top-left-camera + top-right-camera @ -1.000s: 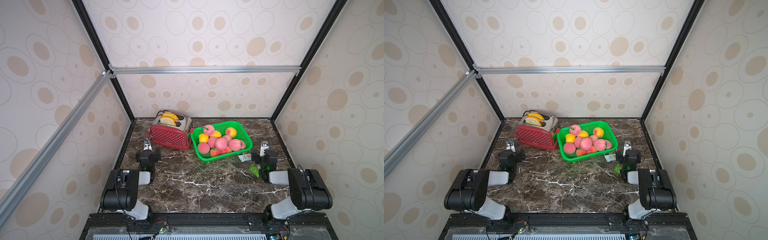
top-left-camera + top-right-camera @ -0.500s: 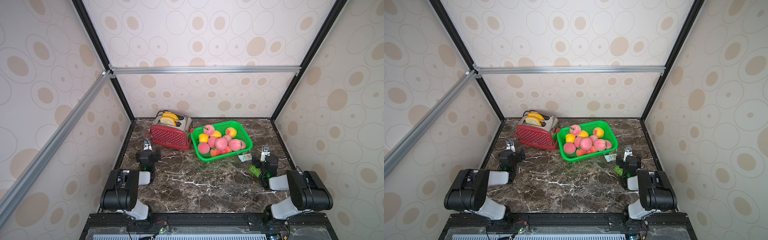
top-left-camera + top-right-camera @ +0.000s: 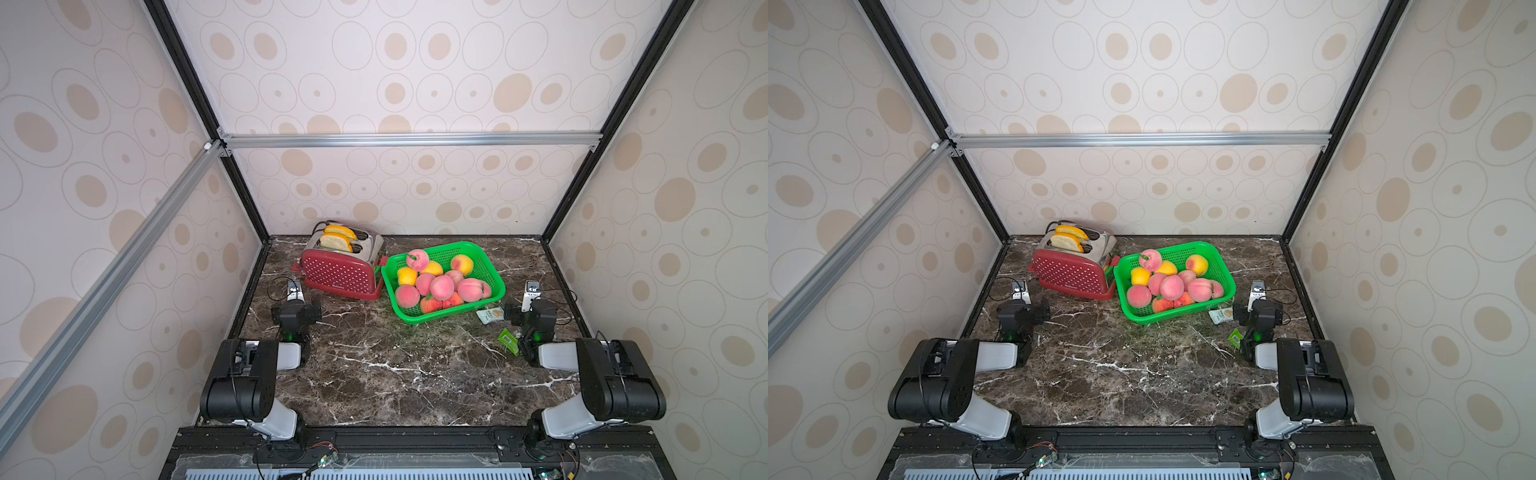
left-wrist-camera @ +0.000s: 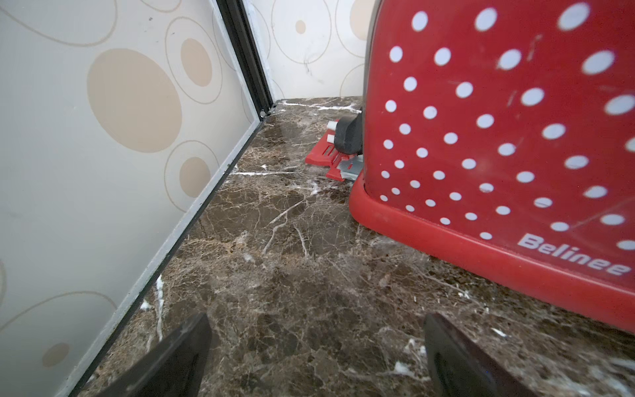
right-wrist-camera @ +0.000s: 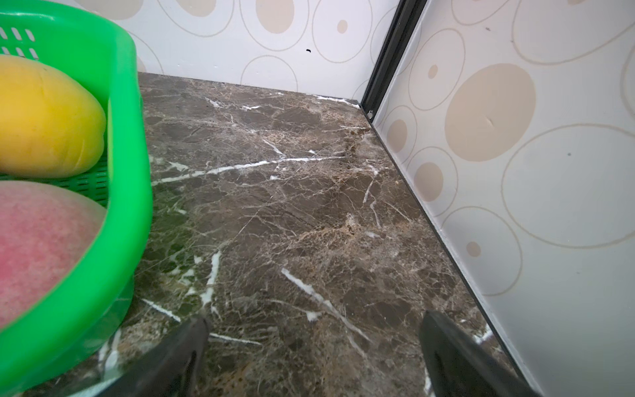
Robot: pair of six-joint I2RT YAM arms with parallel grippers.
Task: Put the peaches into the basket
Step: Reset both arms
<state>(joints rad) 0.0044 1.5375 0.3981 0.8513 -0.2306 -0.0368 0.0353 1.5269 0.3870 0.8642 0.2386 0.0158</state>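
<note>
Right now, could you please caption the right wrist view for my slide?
Open right pincer above the marble table, beside the green basket holding peaches.

Picture edge crops toaster (image 4: pixel 498 137) in left wrist view, basket (image 5: pixel 132 165) in right wrist view; wrapper (image 3: pixel 490 314) print unreadable.

- "Belinee", in white slanted letters, stands just above the red base rim of the toaster (image 4: pixel 481 120), low on its dotted side, in the left wrist view.
- In both top views the same side of the toaster (image 3: pixel 338 272) carries a small white mark near its lower edge, too small to read there.
- The pale packet (image 3: pixel 490 314) and the green packet (image 3: pixel 509 341) on the tabletop (image 3: pixel 415 374) bear print, too small to read.
</note>
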